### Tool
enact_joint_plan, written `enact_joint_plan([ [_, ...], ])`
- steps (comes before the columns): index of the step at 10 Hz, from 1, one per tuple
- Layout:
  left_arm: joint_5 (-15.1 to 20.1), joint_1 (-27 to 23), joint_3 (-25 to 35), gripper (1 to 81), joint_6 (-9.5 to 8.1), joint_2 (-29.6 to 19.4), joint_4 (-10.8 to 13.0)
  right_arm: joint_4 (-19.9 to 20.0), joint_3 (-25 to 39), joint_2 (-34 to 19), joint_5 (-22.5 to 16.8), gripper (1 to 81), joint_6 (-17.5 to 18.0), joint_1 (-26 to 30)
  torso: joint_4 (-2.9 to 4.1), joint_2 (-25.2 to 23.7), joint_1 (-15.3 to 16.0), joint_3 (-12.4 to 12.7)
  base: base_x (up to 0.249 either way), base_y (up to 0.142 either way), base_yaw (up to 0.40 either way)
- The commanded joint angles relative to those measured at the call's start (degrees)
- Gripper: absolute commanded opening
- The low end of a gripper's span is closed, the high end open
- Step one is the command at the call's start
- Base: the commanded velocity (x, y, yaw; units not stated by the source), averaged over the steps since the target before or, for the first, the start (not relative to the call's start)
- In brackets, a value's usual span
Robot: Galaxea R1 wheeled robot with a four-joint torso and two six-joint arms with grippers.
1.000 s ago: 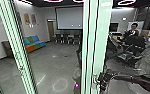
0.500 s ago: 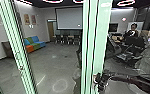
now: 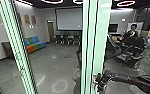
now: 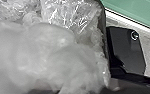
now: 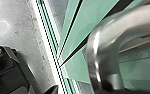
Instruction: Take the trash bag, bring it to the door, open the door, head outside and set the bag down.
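Reaching to the door handle [image 5: 97, 52], right gripper [image 3: 100, 81] low beside green-edged glass

The right gripper is at the lower part of a pale green upright [image 3: 91, 42], close to the handle. Whether it is clenched on the metal or released cannot be told. Behind it, the right arm [image 3: 136, 81] comes in from the robot's right, low and nearly level, with its wrist end raised slightly. In the right wrist view the handle is a thick, bent metal bar, very near the camera, over greenish glass panels [image 5: 88, 13].

The trash bag [image 4: 33, 55], a cloudy, crumpled plastic one, is right up against the left wrist camera. Whether the left gripper is grasping it cannot be told. Glossy creases run across part of the plastic.

The green upright stands squarely ahead, cutting the room in two, and a second slanting upright [image 3: 16, 45] rises to the left. Between them lies a grey floor [image 3: 56, 62] with a faint ring of light on it. Farther off on the left is a sofa [image 3: 36, 43] in blue, green and orange, below wall pictures [image 3: 30, 20]. A projection screen [image 3: 68, 20] hangs above a row of chairs [image 3: 66, 40]. To the right, a person [image 3: 132, 33] is behind a dark office chair [image 3: 134, 45].
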Motion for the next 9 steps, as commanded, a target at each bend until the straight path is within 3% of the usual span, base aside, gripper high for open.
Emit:
enact_joint_plan([
  [1,3.0,-2.6,0.1,1.0,-0.12,-0.6,-0.3,2.5,-1.5,0.8,0.1,81.1,0.9,-0.4,0.00,0.0,0.1,0.0,0.000,0.000,0.000],
  [4,3.0,-2.6,0.1,1.0,-0.12,-0.6,-0.3,3.9,-2.2,0.1,2.4,81.1,0.9,-1.6,-0.02,0.0,0.1,0.0,0.000,0.000,0.000],
  [6,3.0,-2.6,0.1,1.0,-0.21,-0.7,-0.3,9.1,-2.4,-1.7,4.8,81.1,0.8,-1.7,-0.05,-0.1,0.1,0.1,0.000,0.000,0.000],
  [9,3.0,-2.6,-0.3,1.0,-0.21,-0.6,-0.3,13.0,-2.7,-4.0,9.5,81.1,1.9,-4.0,-0.07,-0.1,0.1,0.1,0.000,0.000,0.000],
])
